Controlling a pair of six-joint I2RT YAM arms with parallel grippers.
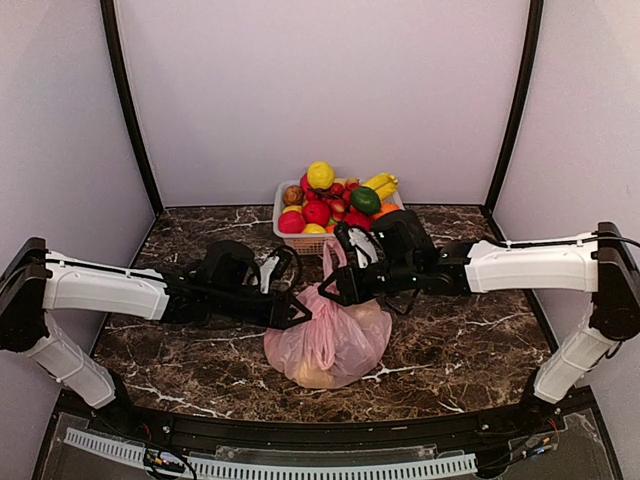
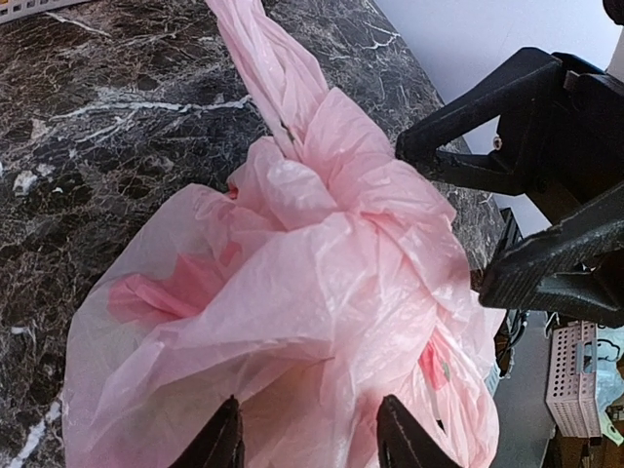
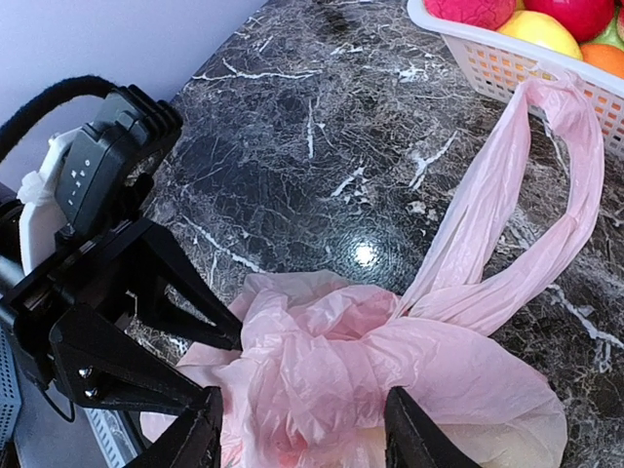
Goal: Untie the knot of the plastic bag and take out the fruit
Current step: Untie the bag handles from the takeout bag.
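- The worktop (image 1: 470, 350) is dark marble-patterned stone with white veins, glossy enough to catch a light spot.
- Pale lilac walls (image 1: 320, 90) and 2 black corner posts (image 1: 130, 110) close it in.
- A white basket (image 1: 300, 243) heaped with toy produce (image 1: 320, 176) stands at the far edge.
- The plastic bag (image 1: 330, 345) lies mid-worktop, its knot (image 2: 341, 195) on top, tied.
- The left hand (image 2: 312, 444) and right hand (image 3: 304, 434) are each about half open, straddling the bunched film from opposite sides.

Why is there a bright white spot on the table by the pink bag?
Right wrist view: the spot is light glaring off the polished table, just beyond the plastic bag. Left wrist view: no such bright spot. Top external view: even light, no spot.
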